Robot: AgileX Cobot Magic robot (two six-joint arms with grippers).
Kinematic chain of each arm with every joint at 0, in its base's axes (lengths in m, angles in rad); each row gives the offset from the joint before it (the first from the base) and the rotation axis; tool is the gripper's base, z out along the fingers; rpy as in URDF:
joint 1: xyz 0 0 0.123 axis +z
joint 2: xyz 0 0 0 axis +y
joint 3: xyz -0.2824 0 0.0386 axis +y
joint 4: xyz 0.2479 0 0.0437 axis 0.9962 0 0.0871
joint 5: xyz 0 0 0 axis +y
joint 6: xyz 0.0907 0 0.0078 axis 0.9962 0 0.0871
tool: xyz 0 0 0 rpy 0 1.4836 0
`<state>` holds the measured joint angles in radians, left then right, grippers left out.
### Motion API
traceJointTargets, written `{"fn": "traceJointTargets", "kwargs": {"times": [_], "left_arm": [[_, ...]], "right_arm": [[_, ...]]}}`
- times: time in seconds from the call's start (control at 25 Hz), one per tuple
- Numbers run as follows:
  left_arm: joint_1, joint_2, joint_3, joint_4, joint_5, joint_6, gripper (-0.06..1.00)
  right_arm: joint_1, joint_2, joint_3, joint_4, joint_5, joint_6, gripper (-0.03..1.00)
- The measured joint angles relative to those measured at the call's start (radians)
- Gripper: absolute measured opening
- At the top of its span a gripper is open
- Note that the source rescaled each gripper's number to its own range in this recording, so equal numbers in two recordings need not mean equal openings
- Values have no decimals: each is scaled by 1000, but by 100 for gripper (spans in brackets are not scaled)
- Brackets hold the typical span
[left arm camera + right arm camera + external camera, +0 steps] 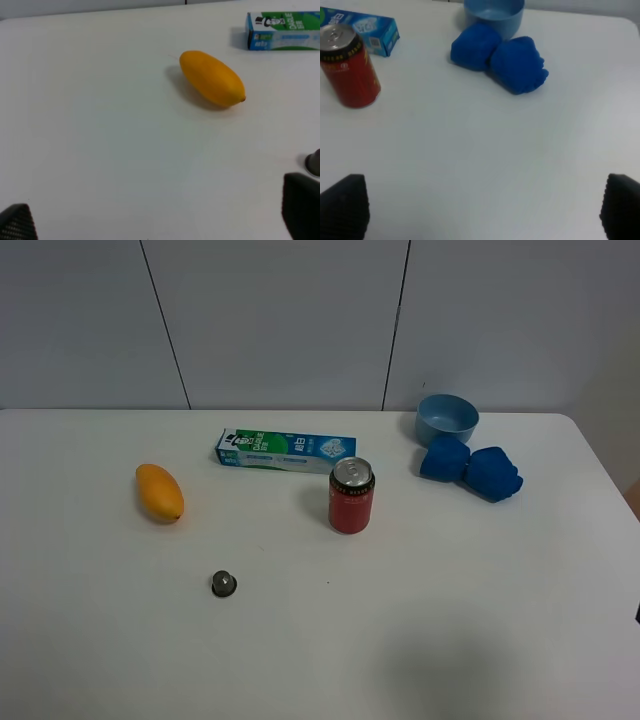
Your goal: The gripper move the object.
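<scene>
The desk [480, 620] is plain white, and on it the mango [160, 493] is orange-yellow, the can [351, 497] red with a silver top and a dark band of gold lettering. The toothpaste box [287, 451] is green, blue and white with printed lettering. The bowl [447, 419] is light blue, the crumpled cloth [470, 469] deep blue, and the small cap [224, 583] dark grey.
</scene>
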<state>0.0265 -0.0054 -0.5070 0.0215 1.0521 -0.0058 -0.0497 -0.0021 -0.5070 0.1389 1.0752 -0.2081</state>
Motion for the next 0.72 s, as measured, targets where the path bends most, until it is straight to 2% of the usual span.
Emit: {"fn": "traceJointTargets", "kwargs": {"times": [0.24,0.72], "left_arm": [[0,0,0,0,0,0,100],[0,0,0,0,0,0,100]], "right_arm": [[71,0,0,-6,0,9,100],[77,0,0,-7,0,10,100]]}}
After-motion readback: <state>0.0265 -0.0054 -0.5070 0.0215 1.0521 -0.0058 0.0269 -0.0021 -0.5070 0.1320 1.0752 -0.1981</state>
